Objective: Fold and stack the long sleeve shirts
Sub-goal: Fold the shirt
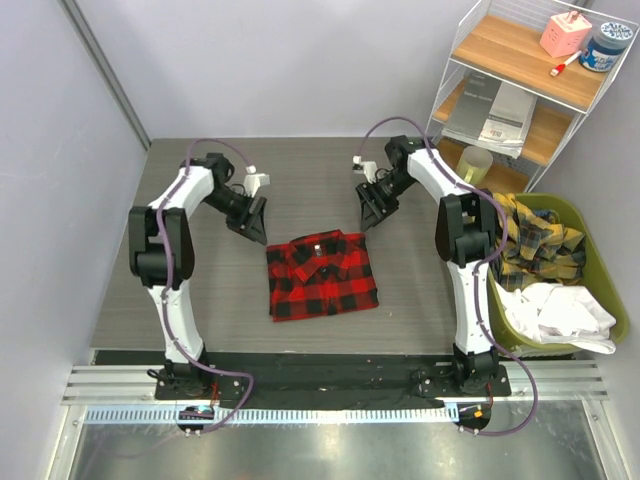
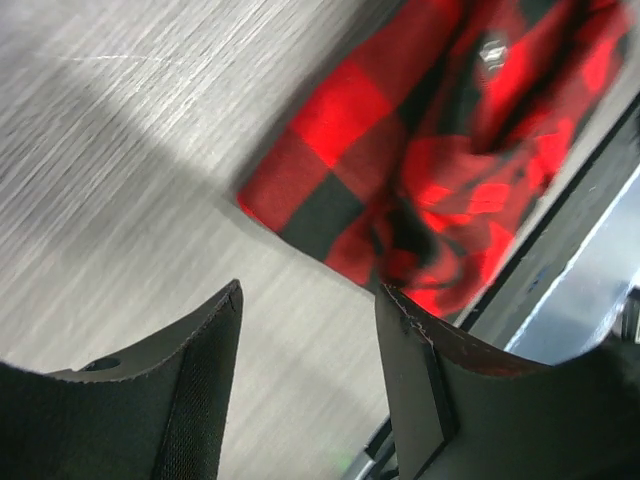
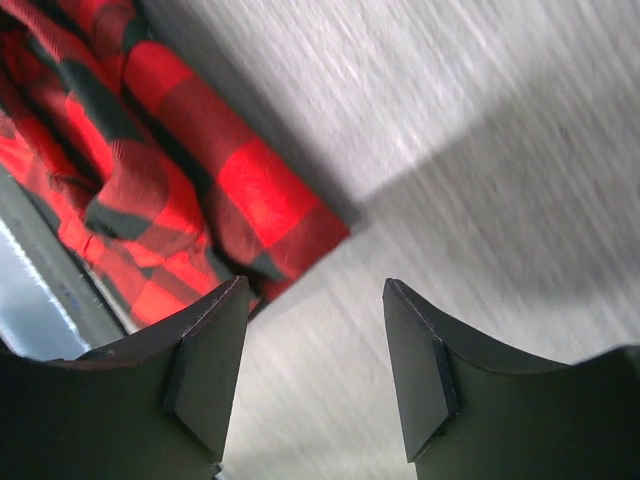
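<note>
A red-and-black check long sleeve shirt [image 1: 321, 274] lies folded into a rectangle at the table's middle, collar toward the back. My left gripper [image 1: 251, 230] hovers just off the shirt's back left corner, open and holding nothing; in its wrist view the shirt [image 2: 440, 150] lies beyond the fingertips [image 2: 228, 305]. My right gripper [image 1: 371, 213] hangs off the back right corner, also open and empty, with the shirt's edge [image 3: 150, 170] left of its fingers [image 3: 220, 310]. More shirts, one yellow-and-black check [image 1: 535, 245] and one white [image 1: 555, 310], sit in the green bin.
A green bin [image 1: 600, 270] stands at the table's right edge beside the right arm. Behind it a wire shelf [image 1: 520, 90] holds papers, a pink box and a jar. A black strip and metal rail run along the table's near edge [image 1: 320, 370].
</note>
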Available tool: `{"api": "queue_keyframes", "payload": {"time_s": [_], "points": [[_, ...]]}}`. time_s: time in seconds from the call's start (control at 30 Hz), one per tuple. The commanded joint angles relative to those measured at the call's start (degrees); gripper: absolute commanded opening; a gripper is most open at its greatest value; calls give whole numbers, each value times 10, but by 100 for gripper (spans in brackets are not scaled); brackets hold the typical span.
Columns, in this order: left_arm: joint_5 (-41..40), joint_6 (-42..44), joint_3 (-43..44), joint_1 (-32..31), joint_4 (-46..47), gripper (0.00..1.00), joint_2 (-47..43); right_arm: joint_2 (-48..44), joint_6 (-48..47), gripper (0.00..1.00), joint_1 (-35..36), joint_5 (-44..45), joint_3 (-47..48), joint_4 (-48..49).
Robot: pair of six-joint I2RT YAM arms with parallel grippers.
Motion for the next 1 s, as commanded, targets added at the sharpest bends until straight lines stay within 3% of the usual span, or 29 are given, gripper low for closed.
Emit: {"api": "queue_keyframes", "payload": {"time_s": [0.0, 0.3, 0.4, 0.6, 0.63, 0.7, 0.73, 0.97], "points": [[-7, 37, 28, -9, -6, 57, 50, 9, -29, 62, 15, 7, 21, 29], [-23, 37, 42, -42, 8, 57, 101, 4, -84, 61, 42, 1, -9, 13], [-29, 38, 31, -47, 11, 54, 102, 1, -89, 55, 46, 14, -28, 22], [-45, 37, 21, -46, 11, 36, 100, 1, -87, 24, 46, 48, -38, 33], [-45, 34, 20, -45, 21, 26, 97, 0, -85, 12, 46, 51, -38, 34], [-42, 19, 18, -41, 31, 14, 83, -6, -79, 2, 46, 59, -39, 40], [-44, 12, 18, -38, 45, 1, 77, -8, -75, 1, 45, 65, -39, 43], [-86, -39, 11, -23, 89, 0, 34, -32, -25, 1, 42, 95, -61, 111]]}}
